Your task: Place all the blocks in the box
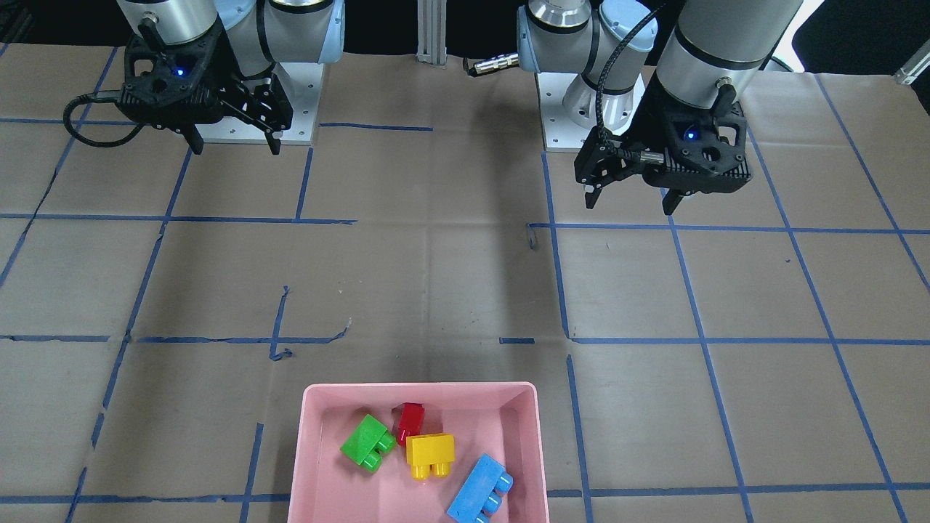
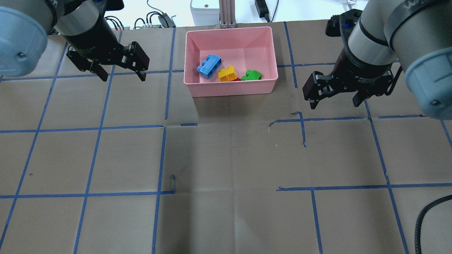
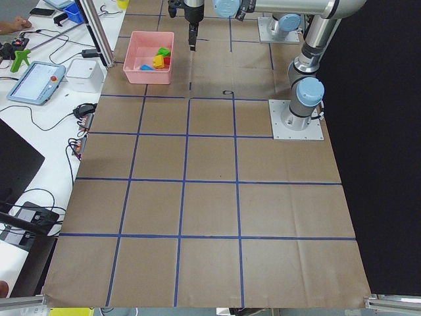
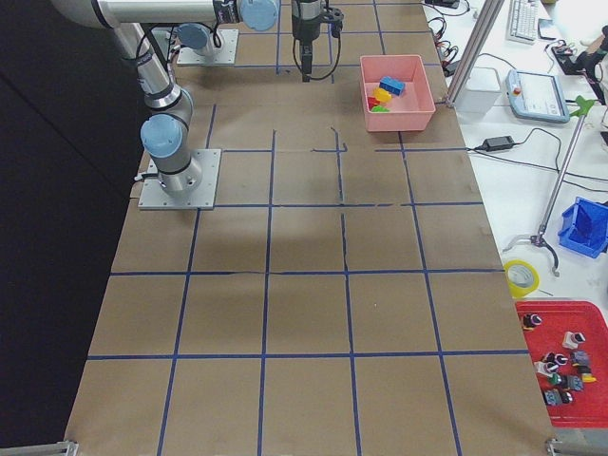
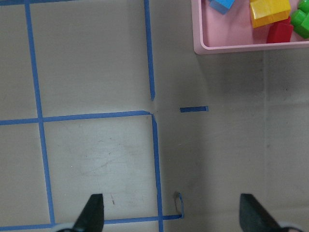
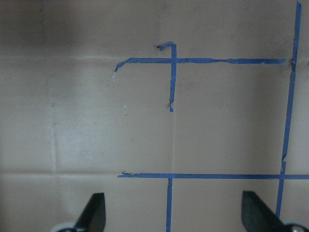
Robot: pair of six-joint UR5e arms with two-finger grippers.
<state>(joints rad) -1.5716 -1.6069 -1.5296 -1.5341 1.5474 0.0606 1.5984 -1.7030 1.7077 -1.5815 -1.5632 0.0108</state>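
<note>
Overhead exterior view: with the blocks (image 2: 226, 74) all in the box (image 2: 229, 90) and the left fingers (image 2: 103, 73) and right fingers (image 2: 312, 102) held apart, the box could be bumped by a low arm.

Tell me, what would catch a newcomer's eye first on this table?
The bright pink box, at the middle of the table edge opposite the robot, draws the eye, with a green block, red block, yellow block and blue block lying inside. Nearer the robot's bases, the left gripper and right gripper hang open and empty above brown paper crossed by blue tape.
</note>
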